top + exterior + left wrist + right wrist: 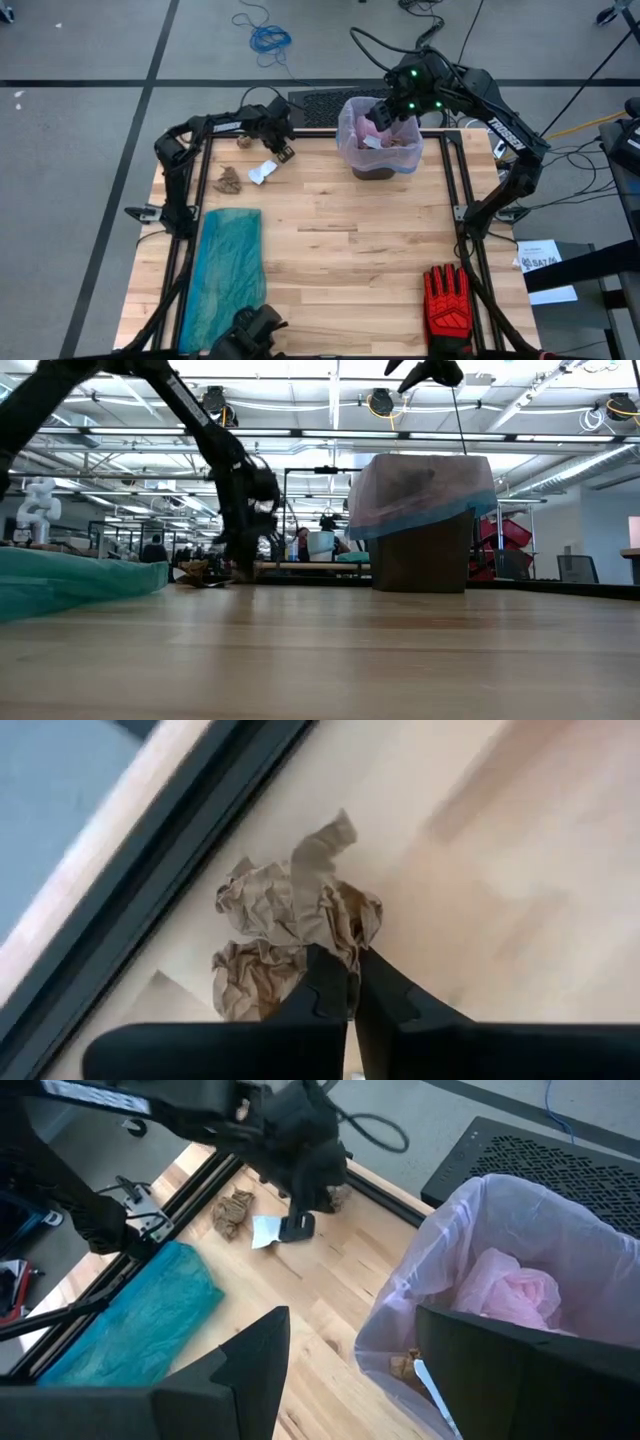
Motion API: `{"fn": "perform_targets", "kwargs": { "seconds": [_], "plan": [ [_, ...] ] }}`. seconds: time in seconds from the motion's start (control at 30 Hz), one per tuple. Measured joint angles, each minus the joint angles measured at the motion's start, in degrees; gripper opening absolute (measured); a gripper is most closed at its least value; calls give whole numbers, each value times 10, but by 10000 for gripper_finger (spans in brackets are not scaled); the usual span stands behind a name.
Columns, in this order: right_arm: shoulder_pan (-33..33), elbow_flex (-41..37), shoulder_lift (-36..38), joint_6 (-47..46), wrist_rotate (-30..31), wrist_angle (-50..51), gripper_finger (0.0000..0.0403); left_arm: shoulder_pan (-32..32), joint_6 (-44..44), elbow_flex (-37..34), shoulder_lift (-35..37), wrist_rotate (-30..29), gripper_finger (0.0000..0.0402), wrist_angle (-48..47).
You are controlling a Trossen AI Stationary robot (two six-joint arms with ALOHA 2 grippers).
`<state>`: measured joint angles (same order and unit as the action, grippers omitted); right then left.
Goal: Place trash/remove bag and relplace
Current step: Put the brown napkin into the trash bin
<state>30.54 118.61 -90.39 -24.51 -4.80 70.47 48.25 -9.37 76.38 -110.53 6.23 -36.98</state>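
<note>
A brown bin [378, 170] stands at the table's far side, lined with the pinkish bag [352, 135]; its blue rim [400, 520] is folded down outside. Crumpled pink plastic [505, 1290] and scraps lie inside. My right gripper [385, 115] hovers open over the bin's mouth [350, 1320]. My left gripper [252, 140] is shut at a brown paper wad [243, 142] near the far left corner. Another brown wad [230, 180] and a white scrap [262, 172] lie on the wood close by. My left gripper [350, 990] is shut at the brown paper wad's near edge [335, 935]. The fingers slant down away from the far left corner. The wad [285, 915] bulges beyond them, beside the table's rail.
A translucent teal bag [225, 265] lies along the left side. A red-and-black glove [447, 300] sits near the right near corner. Black frame rails [455, 180] border the table. A dark device [255, 330] is at the near edge. Bare wood [340, 250] fills the middle.
</note>
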Motion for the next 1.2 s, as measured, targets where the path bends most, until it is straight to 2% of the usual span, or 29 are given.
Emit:
{"fn": "perform_targets", "kwargs": {
  "seconds": [0.17,0.37,0.47,0.53,0.63,0.83,1.03,1.2],
  "plan": [
    [-1,0,-2,-22,24,23,208,-1,30,0,84,47,4,24],
    [25,0,-5,-62,214,163,208,-4,112,1,195,123,3,95],
    [52,-1,-5,-75,264,195,203,-4,165,1,236,157,3,138],
    [73,-10,-5,-76,277,194,189,-4,202,1,257,181,2,168],
    [114,-40,-10,-61,277,192,149,-9,250,1,281,202,2,215],
    [176,-175,-16,1,244,129,16,-22,301,2,309,225,2,275],
    [172,-290,-15,-13,99,9,1,-39,305,2,316,226,2,277],
    [105,-319,-16,-47,54,-54,1,-52,316,2,316,225,1,276]
  ]
}}
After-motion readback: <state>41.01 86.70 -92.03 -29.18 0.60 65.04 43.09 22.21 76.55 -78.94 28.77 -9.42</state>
